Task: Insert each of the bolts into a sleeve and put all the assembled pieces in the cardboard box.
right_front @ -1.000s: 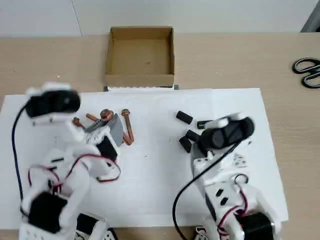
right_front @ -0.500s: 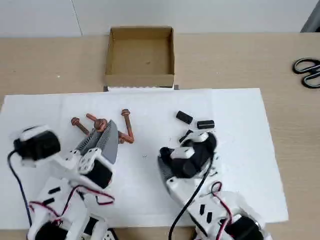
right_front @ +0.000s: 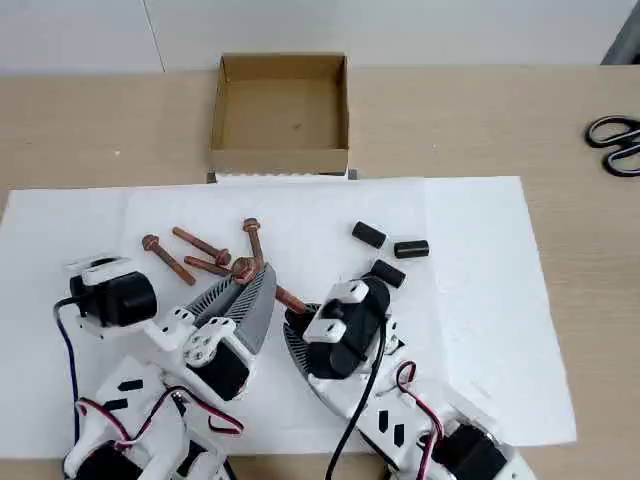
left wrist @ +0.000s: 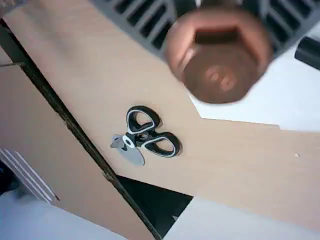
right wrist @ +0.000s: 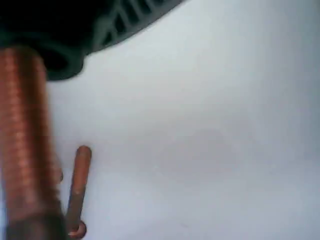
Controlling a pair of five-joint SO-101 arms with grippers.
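The left claw (right_front: 250, 280) was clamped on the hex head of a copper bolt (right_front: 288, 297). The bolt's threaded shaft ran across to the right claw (right_front: 293, 335), and I could not tell whether that one was open or closed. Loose bolts (right_front: 200, 243) lay just behind on the white paper (right_front: 480, 290), with three black sleeves (right_front: 389, 273) near them to the right. The cardboard box (right_front: 280, 158) stood beyond the paper on the worktop (right_front: 500, 120).

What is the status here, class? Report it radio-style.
Left gripper shut on a bolt, shank aimed at right gripper. Four bolts, three sleeves loose on the paper. Cardboard box holds nothing yet; path to it open.
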